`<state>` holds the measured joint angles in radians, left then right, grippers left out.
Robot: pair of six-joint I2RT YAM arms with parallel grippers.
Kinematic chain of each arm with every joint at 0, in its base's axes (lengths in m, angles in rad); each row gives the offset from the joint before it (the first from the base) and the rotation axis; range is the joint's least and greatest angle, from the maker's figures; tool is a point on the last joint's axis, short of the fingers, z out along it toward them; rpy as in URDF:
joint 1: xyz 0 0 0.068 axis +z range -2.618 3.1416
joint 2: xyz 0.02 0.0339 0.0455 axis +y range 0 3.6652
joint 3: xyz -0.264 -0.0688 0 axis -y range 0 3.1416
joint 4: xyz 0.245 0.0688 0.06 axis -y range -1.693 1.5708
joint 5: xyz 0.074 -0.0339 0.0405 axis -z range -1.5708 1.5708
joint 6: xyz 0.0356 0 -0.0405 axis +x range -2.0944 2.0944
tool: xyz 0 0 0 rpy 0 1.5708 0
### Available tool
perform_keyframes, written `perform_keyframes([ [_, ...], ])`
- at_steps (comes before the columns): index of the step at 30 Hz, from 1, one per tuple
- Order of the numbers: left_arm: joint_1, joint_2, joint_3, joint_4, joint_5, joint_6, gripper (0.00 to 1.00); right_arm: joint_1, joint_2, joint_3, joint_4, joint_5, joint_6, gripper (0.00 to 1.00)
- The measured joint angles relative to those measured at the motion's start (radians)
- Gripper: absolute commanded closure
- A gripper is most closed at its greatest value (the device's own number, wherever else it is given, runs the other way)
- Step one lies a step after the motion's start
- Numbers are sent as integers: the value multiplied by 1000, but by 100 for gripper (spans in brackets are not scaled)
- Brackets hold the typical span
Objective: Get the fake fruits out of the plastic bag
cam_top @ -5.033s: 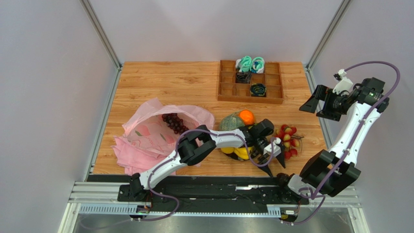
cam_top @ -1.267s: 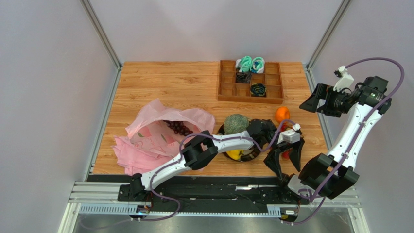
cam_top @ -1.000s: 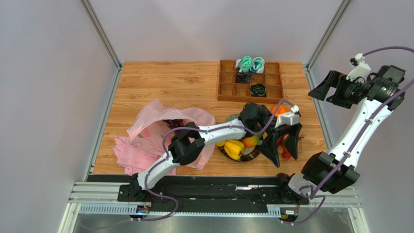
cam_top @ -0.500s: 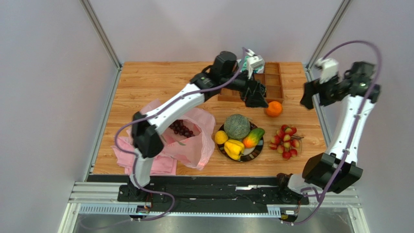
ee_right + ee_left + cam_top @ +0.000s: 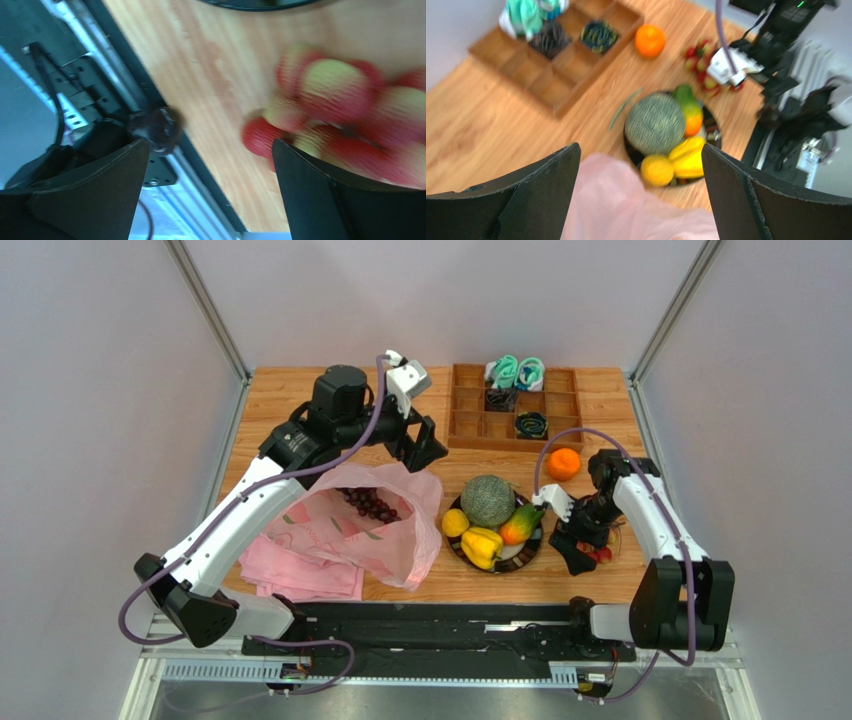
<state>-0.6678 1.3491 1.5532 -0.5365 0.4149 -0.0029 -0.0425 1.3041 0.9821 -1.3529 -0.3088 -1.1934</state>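
The pink plastic bag [image 5: 345, 535] lies open at the left with dark purple grapes [image 5: 368, 503] inside. On a dark plate [image 5: 503, 563] sit the netted melon [image 5: 487, 500], a lemon [image 5: 455, 523], a yellow lobed piece [image 5: 482, 544] and a green-orange fruit [image 5: 522, 524]. An orange [image 5: 563, 464] rests on the wood. My left gripper [image 5: 424, 447] hangs open and empty above the bag's far edge; the left wrist view shows the bag [image 5: 626, 210] and melon [image 5: 654, 123] below. My right gripper [image 5: 578, 552] is open, low over the red berries [image 5: 335, 95].
A wooden tray [image 5: 470, 425] with teal and black items stands at the back. A folded pink cloth [image 5: 300, 582] lies under the bag near the front edge. The black front rail [image 5: 150, 100] runs close beside my right gripper.
My left arm swung back from the orange by the tray to above the bag, empty. My right arm dropped from high at the right down to the berries.
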Motion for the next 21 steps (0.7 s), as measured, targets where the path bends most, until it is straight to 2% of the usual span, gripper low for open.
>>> perform_keyframes([
  [7, 37, -27, -177, -32, -92, 81, 1, 17, 175, -34, -3, 30, 2, 5],
  [11, 78, -72, -264, -37, -124, 110, 1, 39, 209, -48, 8, 89, -120, 4],
  [14, 93, -92, -296, -43, -137, 131, 1, 77, 138, -95, 15, 126, -307, 4],
  [17, 93, -99, -309, -37, -136, 152, 1, 94, 1, -171, 15, 162, -515, 4],
  [21, 93, -108, -334, -19, -137, 176, 1, 93, -151, -238, -3, 152, -665, 4],
])
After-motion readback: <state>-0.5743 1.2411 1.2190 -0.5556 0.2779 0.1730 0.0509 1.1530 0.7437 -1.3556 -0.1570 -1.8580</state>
